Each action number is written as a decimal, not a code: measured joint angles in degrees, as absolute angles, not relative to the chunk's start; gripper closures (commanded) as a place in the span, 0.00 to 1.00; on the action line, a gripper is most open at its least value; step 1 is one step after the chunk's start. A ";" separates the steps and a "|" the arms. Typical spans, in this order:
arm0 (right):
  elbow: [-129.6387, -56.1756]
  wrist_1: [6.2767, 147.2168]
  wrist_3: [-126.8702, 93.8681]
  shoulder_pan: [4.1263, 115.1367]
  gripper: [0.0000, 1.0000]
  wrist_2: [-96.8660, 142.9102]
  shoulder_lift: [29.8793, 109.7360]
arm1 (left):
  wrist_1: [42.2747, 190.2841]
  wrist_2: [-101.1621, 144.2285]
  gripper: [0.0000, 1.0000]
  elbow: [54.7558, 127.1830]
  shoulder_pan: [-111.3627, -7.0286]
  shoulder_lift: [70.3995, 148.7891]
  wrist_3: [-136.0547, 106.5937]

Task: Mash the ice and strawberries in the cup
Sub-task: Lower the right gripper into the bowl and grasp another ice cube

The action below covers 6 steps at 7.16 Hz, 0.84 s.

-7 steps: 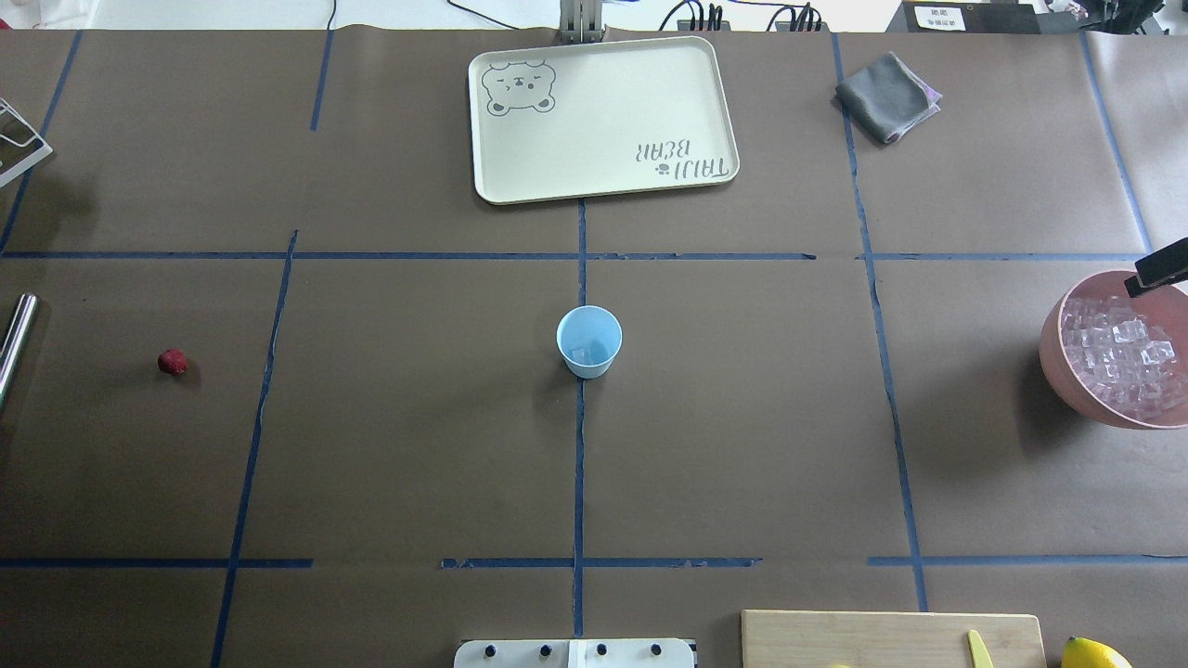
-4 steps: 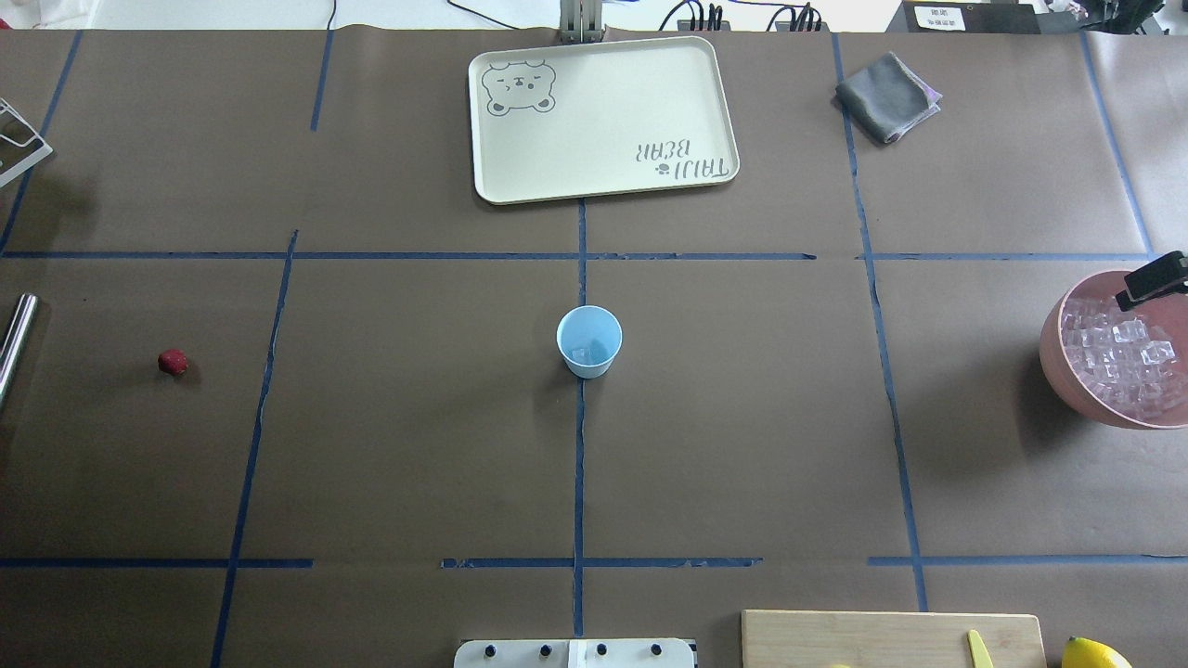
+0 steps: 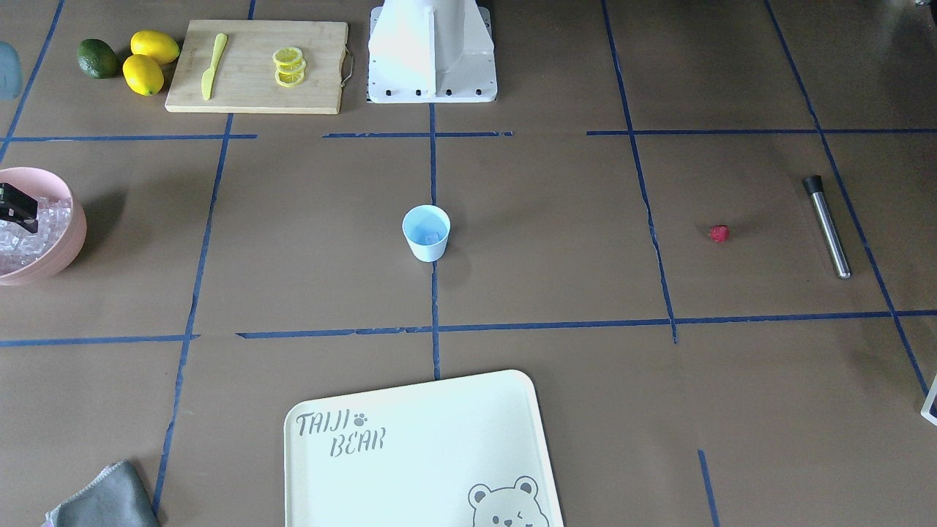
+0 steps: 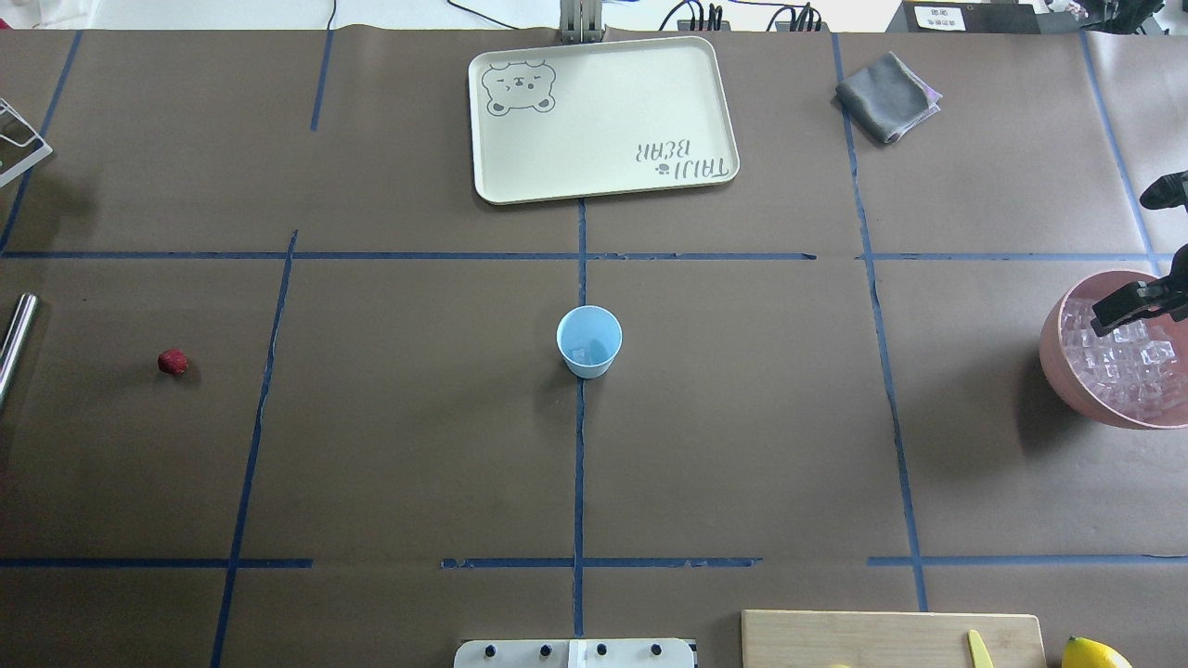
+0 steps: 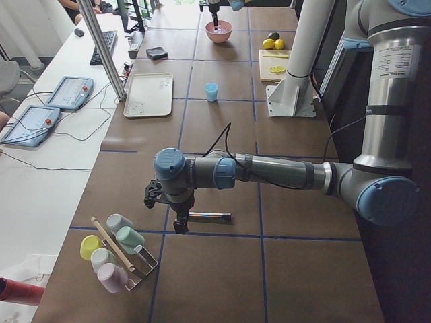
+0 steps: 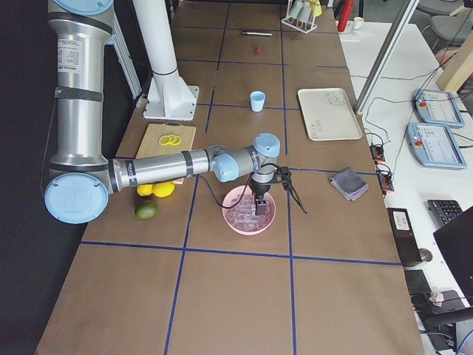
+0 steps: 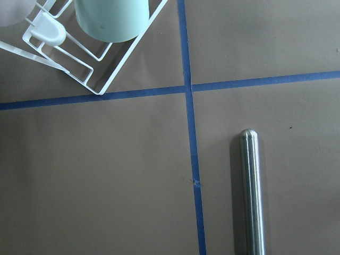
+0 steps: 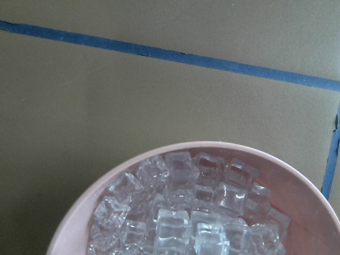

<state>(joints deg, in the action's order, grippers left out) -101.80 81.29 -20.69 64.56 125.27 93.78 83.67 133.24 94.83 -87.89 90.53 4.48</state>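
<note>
Brown and gridded with blue tape (image 4: 577,464), the tabletop (image 4: 418,445) keeps the cup (image 4: 588,341) upright at its centre, within both arms' reach, with one cube of ice (image 4: 583,354) inside. The strawberry (image 4: 172,362) lies well apart on the left. The right end effector (image 4: 1123,311) hangs over the pink bowl (image 4: 1053,362) of cubes, likely to fetch more. The left end effector (image 5: 179,225) hovers near the steel rod (image 7: 252,191), probably the masher. I cannot tell either's jaw state.

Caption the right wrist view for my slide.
Pink bowl heaped with ice on the brown table, blue tape lines beyond.
</note>
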 measured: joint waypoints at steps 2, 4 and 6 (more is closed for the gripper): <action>-101.46 81.24 -20.64 64.02 0.13 124.54 93.70 | 83.67 133.24 0.00 94.83 -87.89 90.53 4.48; -100.80 81.22 -20.60 63.21 0.13 122.96 93.69 | 83.67 133.24 0.00 94.84 -87.89 90.53 4.48; -99.82 80.77 -20.46 62.73 0.31 122.00 93.69 | 83.67 133.24 0.00 94.84 -87.89 90.53 4.48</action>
<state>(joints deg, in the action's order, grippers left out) -99.82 80.77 -20.46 62.73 122.00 93.69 83.67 133.24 94.84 -87.89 90.53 4.48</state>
